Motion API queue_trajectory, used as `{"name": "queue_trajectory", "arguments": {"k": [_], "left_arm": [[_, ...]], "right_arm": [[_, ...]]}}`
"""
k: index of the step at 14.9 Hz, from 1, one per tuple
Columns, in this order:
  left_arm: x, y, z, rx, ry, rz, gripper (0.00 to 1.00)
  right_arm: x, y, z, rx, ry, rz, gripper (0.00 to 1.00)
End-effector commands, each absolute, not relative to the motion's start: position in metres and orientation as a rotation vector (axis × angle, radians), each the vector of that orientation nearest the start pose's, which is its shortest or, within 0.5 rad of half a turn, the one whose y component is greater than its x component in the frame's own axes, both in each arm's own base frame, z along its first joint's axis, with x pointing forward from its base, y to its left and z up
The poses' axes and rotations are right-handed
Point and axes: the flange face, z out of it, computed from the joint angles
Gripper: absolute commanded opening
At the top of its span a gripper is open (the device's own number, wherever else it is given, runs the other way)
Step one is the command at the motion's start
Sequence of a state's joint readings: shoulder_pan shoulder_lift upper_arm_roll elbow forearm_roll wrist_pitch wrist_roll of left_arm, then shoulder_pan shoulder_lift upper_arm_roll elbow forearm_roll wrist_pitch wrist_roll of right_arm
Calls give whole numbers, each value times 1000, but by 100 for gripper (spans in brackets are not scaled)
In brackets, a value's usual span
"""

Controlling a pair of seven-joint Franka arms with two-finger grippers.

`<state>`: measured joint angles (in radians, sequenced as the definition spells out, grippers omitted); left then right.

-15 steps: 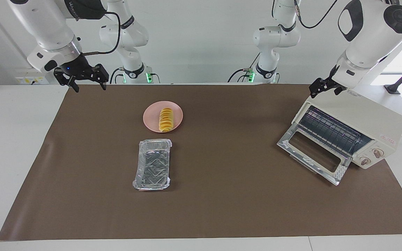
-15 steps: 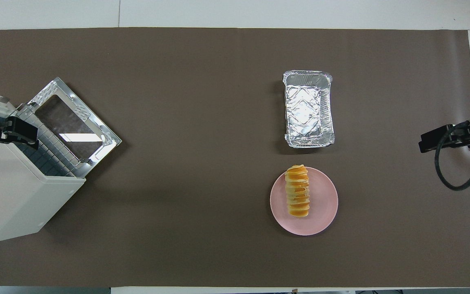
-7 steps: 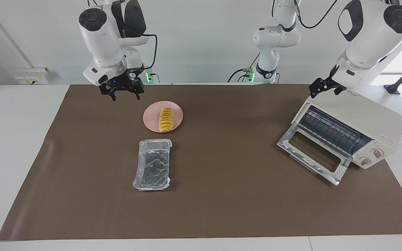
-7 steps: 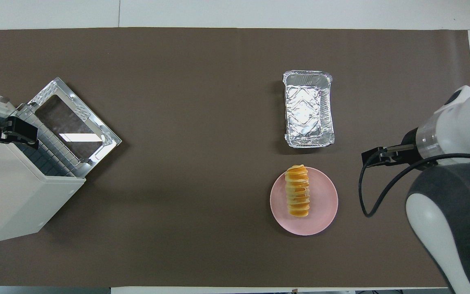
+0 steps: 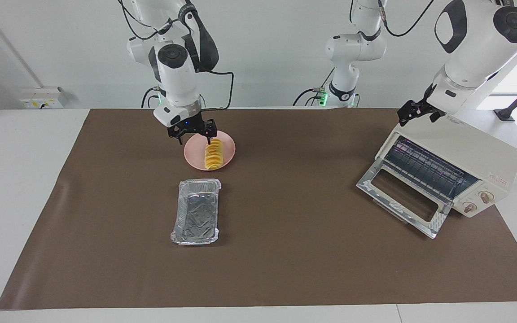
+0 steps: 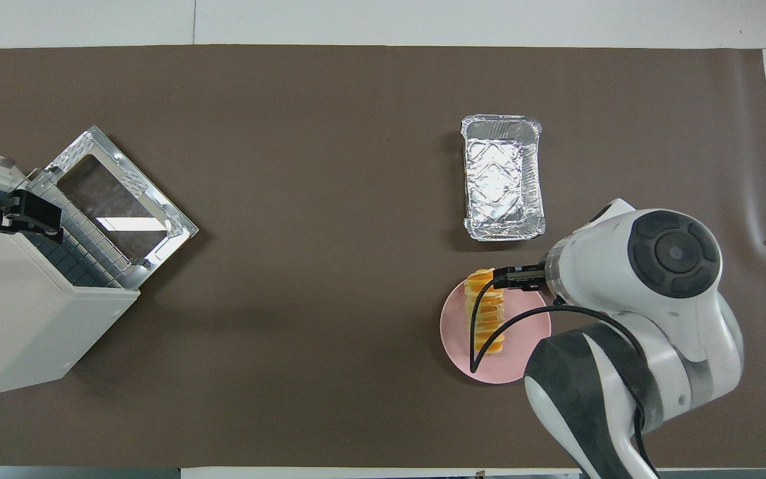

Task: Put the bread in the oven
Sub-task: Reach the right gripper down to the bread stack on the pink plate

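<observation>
Bread (image 5: 213, 154): ridged golden loaf, lying lengthwise on the pink round plate (image 5: 227, 154), toward the right arm's end of the table; not yet lifted.

Right gripper (image 5: 193, 133): poised over the plate's edge nearer the tray, fingers spread apart, nothing held; whether a fingertip touches the loaf's end cannot be told.

Left gripper (image 5: 413, 113): fingers apart, empty, hanging over the oven's top corner nearer the robots; arm waiting.

Progress, as judged: early. Oven door is already down; grasping, carrying and placing the loaf are all left to do.

Containers:
- Pink plate: holds the bread only.
- Foil tray (image 5: 196, 211): empty, set just beside the plate, farther from the robots.
- Toaster oven (image 5: 465, 163): cream-white, at the left arm's end of the table, turned at an angle; glass door (image 5: 403, 198) folded open onto the brown mat (image 5: 285, 260); wire rack (image 5: 424, 168) bare, nothing seen inside.
</observation>
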<state>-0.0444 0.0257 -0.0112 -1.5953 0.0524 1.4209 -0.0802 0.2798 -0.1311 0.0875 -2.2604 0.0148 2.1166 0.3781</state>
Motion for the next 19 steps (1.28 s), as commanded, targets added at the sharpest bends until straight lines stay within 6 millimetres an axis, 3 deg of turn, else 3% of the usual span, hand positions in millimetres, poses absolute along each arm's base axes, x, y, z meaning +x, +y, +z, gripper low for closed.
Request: {"name": "queue_trajectory", "arguments": {"k": [1, 4, 7, 12, 16, 17, 18, 19], "left_arm": [[539, -21, 591, -3082, -47, 278, 100], [539, -21, 592, -3083, -47, 276, 100], [539, -21, 591, -3082, -47, 278, 100], [539, -21, 591, -3082, -47, 278, 100], [539, -21, 592, -3083, -47, 276, 100], [539, -21, 592, -3083, -47, 276, 100], [539, -21, 591, -3082, -47, 278, 100], [539, -21, 591, -3082, -47, 278, 100]], "right_arm": [[448, 178, 384, -3111, 70, -21, 100], [427, 204, 353, -3091, 106, -55, 100], [422, 217, 340, -3085, 106, -65, 100], [411, 211, 314, -3078, 91, -94, 100], [410, 210, 308, -3075, 81, -105, 100], [409, 209, 306, -3075, 81, -105, 93], [409, 209, 304, -3077, 81, -99, 64], [410, 210, 302, -3075, 82, -103, 9]]}}
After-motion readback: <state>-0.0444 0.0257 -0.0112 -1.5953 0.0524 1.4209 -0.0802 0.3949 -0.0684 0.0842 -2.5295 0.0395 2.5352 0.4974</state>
